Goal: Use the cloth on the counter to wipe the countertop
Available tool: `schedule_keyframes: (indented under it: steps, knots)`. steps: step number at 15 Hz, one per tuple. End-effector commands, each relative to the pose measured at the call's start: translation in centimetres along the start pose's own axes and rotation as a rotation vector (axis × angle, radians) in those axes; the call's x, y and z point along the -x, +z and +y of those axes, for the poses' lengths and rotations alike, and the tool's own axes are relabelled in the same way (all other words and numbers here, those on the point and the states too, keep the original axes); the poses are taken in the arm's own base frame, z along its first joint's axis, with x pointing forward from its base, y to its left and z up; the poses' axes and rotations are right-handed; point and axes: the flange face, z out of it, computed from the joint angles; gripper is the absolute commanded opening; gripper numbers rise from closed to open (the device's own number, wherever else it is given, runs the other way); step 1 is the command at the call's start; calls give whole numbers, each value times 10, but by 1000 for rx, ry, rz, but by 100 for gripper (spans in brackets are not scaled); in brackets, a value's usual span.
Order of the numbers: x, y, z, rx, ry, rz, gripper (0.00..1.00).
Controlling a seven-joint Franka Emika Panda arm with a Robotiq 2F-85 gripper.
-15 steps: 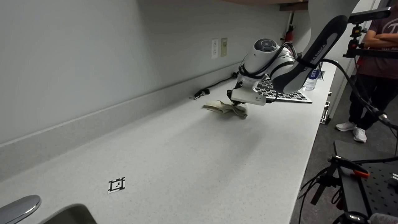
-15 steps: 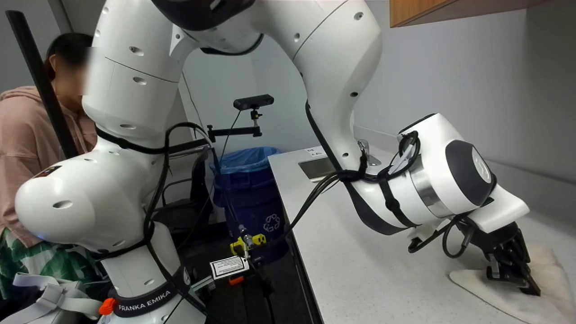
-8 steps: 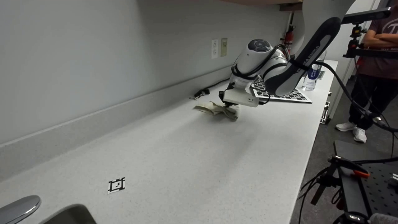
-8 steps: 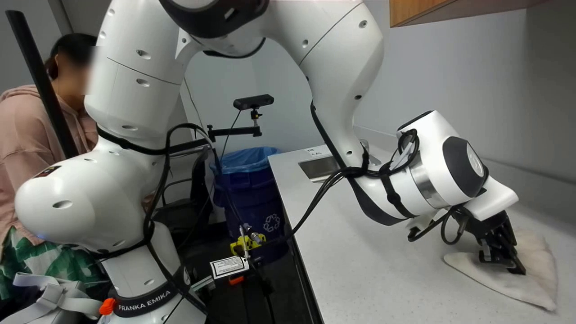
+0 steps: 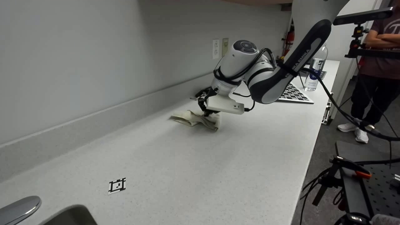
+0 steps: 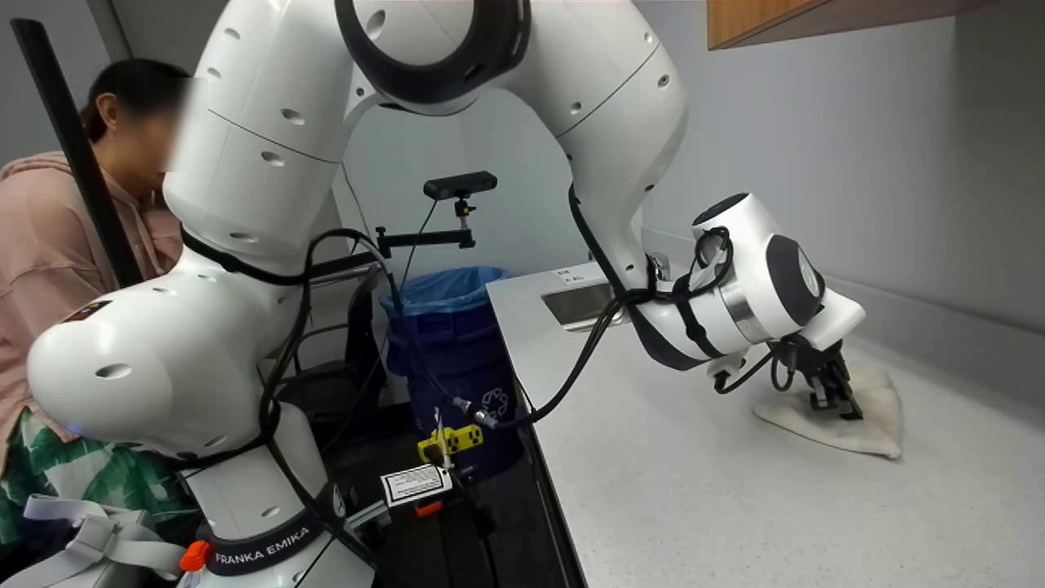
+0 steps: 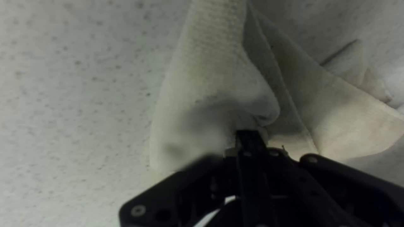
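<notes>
The cream cloth (image 5: 187, 117) lies crumpled on the white countertop (image 5: 187, 175), a raised fold running along it. In both exterior views my gripper (image 5: 206, 114) points down onto the middle of this cloth (image 6: 878, 408). Seen from the wrist, the cloth (image 7: 205, 69) is bunched around the tips of my gripper (image 7: 247, 134), whose jaws are together on the fabric. The exact pinch is dark and partly hidden by the fingers. Speckled countertop (image 7: 79, 126) shows beside the cloth in the wrist view.
A black cable end (image 5: 203, 92) lies by the backsplash (image 5: 93, 122), behind the gripper. Farther back are a patterned mat (image 5: 293, 94) and a bottle (image 5: 315, 72). A marker card (image 5: 117, 186) and a sink (image 6: 578, 306) are at the opposite end. A wooden cabinet (image 6: 784, 20) hangs overhead.
My gripper and the cloth have slid together along the countertop toward the sink end, away from the patterned mat. The jaws stay closed throughout.
</notes>
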Motion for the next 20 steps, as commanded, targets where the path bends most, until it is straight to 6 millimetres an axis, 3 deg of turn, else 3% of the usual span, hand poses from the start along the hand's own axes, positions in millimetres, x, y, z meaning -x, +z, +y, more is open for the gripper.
schedule_keyframes:
  steps: [1, 6, 12, 17, 20]
  knots:
    - [9, 14, -13, -17, -41, -32, 0]
    - [-11, 17, 10, 17, -6, -3, 0]
    - [-46, 14, 67, 96, 99, 56, 0]
    - [-60, 8, 114, 171, 198, 94, 0]
    - [-60, 5, 121, 182, 213, 97, 0]
